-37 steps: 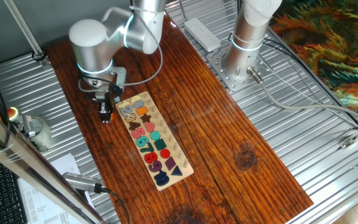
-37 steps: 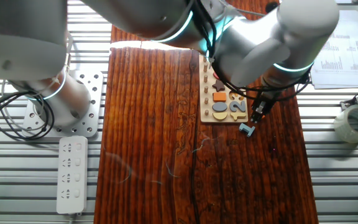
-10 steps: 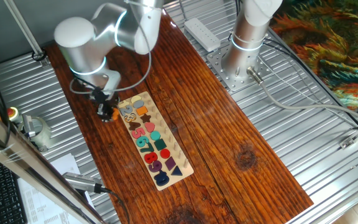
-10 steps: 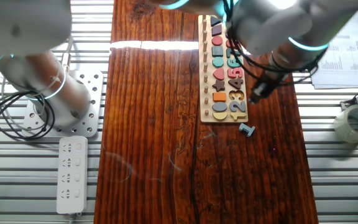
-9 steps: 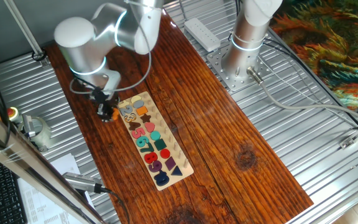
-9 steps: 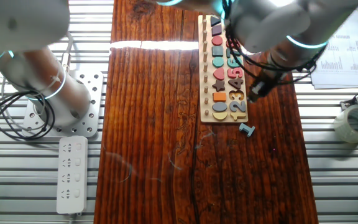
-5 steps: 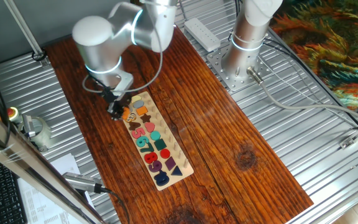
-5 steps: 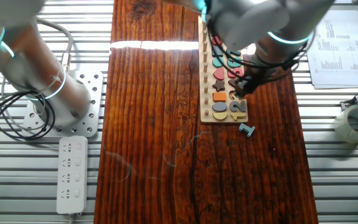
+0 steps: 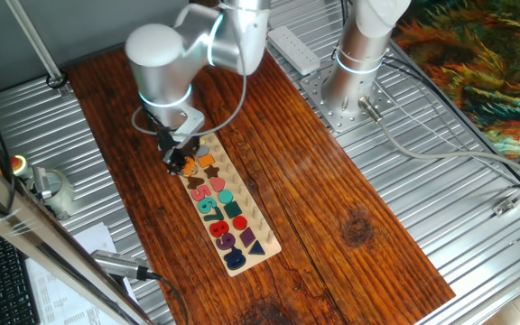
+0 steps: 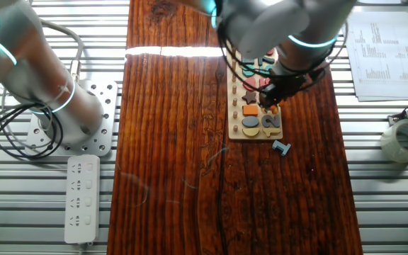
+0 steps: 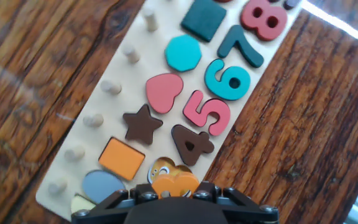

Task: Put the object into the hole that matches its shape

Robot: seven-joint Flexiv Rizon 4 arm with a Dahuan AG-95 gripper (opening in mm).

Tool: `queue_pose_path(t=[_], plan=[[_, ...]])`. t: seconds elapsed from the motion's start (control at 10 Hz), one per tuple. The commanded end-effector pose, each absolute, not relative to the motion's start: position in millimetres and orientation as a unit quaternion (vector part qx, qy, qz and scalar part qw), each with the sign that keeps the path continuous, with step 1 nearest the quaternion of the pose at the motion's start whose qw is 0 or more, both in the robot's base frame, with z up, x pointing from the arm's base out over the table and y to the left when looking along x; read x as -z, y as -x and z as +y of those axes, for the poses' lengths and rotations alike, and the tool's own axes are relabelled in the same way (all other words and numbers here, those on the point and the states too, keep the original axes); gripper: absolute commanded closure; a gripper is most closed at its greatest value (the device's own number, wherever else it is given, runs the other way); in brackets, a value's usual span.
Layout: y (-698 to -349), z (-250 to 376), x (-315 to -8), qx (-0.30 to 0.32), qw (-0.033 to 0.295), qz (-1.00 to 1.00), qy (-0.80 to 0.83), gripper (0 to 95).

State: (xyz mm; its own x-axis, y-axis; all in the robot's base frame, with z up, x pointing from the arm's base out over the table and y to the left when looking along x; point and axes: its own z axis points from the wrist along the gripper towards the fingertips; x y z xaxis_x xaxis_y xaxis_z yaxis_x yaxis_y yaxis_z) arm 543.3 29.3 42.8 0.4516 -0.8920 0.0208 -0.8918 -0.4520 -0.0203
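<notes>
In the hand view my gripper (image 11: pixel 174 188) is shut on the orange 3 piece (image 11: pixel 174 182), gripped by its edges. It hangs just above the near end of the puzzle board (image 11: pixel 73 127). Right under it, next to the brown 4, is the pale 3-shaped hole (image 11: pixel 161 167); only its far part shows, the rest is hidden by the piece. In one fixed view the gripper (image 9: pixel 180 163) is over the board's far end (image 9: pixel 227 206). In the other fixed view the gripper (image 10: pixel 270 105) and the orange piece (image 10: pixel 273 110) sit over the digit row.
A small light blue piece (image 10: pixel 282 147) lies on the wooden table just off the board's end. A row of pegs (image 11: pixel 110 88) stands along the board's edge. A power strip (image 10: pixel 81 198), a tape roll (image 10: pixel 405 138) and papers (image 10: pixel 384 53) lie off the table.
The gripper has moved from beside the board's edge to above the digit row, carrying the orange piece with it. The light blue piece has not moved.
</notes>
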Motion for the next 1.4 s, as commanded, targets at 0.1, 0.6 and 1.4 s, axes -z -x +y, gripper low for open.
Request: queue_pose_path(t=[0.1,0.6,1.4], plan=[[-541,29,-39,0.025,0.007,0.524,0.851,95.0],[-541,29,-33,0.043,0.011,0.563,0.825,95.0],[-543,28,-26,0.058,0.01,0.588,0.806,95.0]])
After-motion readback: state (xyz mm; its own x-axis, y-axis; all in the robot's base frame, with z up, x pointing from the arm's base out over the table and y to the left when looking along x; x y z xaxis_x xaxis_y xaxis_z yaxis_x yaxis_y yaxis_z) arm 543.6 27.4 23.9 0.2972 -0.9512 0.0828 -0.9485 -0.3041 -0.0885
